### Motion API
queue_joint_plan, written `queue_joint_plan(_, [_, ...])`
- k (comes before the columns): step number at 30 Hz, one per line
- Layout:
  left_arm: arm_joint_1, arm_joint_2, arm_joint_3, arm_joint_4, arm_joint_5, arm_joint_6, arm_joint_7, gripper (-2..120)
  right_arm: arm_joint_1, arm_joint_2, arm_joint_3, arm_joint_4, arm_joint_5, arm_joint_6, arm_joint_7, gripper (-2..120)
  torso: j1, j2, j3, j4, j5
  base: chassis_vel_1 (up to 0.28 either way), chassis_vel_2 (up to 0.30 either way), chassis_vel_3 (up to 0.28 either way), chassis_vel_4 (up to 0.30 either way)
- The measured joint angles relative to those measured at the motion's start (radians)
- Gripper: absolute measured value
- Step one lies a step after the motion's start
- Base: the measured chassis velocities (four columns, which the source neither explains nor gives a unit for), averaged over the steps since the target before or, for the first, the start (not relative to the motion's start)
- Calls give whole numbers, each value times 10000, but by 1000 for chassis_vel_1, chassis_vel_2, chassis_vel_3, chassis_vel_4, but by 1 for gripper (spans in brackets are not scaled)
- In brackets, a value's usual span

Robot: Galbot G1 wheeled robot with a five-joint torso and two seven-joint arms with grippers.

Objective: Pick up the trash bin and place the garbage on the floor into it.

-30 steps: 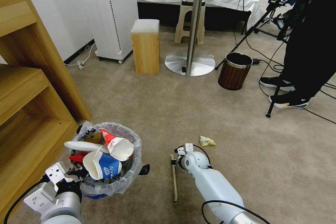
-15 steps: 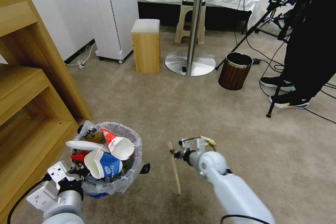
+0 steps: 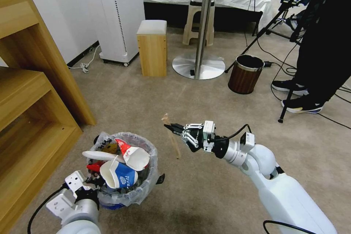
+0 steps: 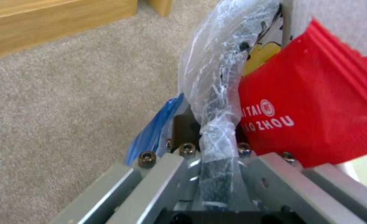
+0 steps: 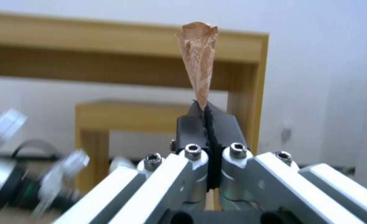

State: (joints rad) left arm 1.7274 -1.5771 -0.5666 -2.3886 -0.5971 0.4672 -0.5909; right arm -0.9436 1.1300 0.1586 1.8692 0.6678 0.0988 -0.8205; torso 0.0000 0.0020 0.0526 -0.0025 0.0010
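Right gripper [image 3: 172, 127], in the head view, is pinching the stick [image 3: 172, 137] near its top, so the stick is hanging clear of the carpet, just beside the bin [image 3: 122, 170] on the robot's right. Left gripper [image 3: 95, 182] is clamping the bin's near rim through the plastic liner. Already lying in the bin are a blue-white cup [image 3: 119, 175], a red-white carton [image 3: 132, 153], a white slipper [image 3: 98, 155] and something red. By my reckoning most of the litter is binned and the stick is still waiting to go in; the cup's lettering is too small to read.

In the left wrist view, the left jaws are closing on the liner-wrapped rim [image 4: 214, 124]. A red wrapper [image 4: 316, 102] beside them is reading "TAI" and "ZHOU" in white.

In the right wrist view, the right jaws are pressing together on the stick [image 5: 198, 59], whose frayed end is sticking out beyond them.
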Motion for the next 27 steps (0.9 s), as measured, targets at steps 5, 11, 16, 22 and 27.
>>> queue_joint_plan(5, [54, -19, 58, 0, 91, -29, 27, 0, 733, 433, -542, -511, 294, 626, 402, 0, 0, 0, 1, 1, 0, 0, 0, 0, 0])
queue_joint_plan(11, [123, -43, 71, -16, 152, -68, 49, 0, 2196, 1006, -1242, -1104, 904, 912, 300, 0, 0, 0, 1, 2, -5, 0, 0, 0, 0])
queue_joint_plan(16, [143, -48, 93, -119, 157, -70, 57, 0, 2572, 1197, -1478, -1719, 845, 1086, -186, 0, 0, -1, 1, 1, -3, 0, 0, 0, 0])
queue_joint_plan(22, [183, -9, 35, -198, 127, -71, 58, 0, 2557, 1290, -1526, -2281, 578, 1236, -647, 0, 0, 0, 1, -1, -3, 0, 0, 0, 0])
queue_joint_plan(27, [262, 15, 48, -313, 116, -72, 60, 0, 2501, 1550, -1662, -2802, 520, 1602, -986, 0, 0, 0, 0, 0, -3, 0, 0, 0, 0])
